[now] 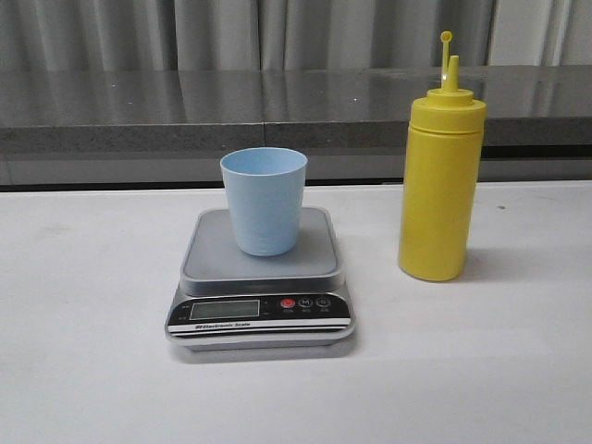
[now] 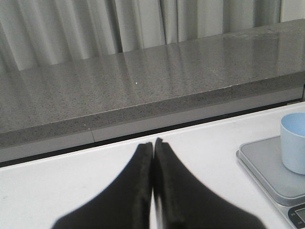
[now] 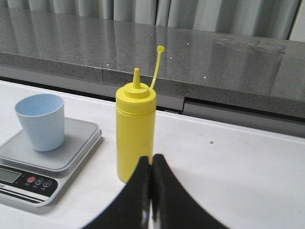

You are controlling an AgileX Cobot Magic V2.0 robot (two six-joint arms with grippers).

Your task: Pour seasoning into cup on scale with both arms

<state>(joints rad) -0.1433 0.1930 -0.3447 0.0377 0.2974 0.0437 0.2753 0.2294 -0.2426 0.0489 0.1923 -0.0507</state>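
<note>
The pale blue cup [image 1: 264,200] stands upright on the grey scale [image 1: 208,254] at the table's middle. The tall yellow seasoning bottle [image 1: 441,190] stands upright to the right of the scale, cap off and sticking up on its tether. Neither gripper shows in the front view. In the left wrist view my left gripper [image 2: 153,143] is shut and empty over bare table, left of the scale [image 2: 267,167] and cup [image 2: 294,148]. In the right wrist view my right gripper [image 3: 151,159] is shut and empty, just in front of the bottle [image 3: 135,129], with the cup [image 3: 42,120] on the scale [image 3: 71,152].
A grey stone ledge [image 1: 185,106] runs along the back of the white table [image 1: 83,305], with curtains behind it. The scale's display and its red and black buttons [image 1: 287,303] face the front edge.
</note>
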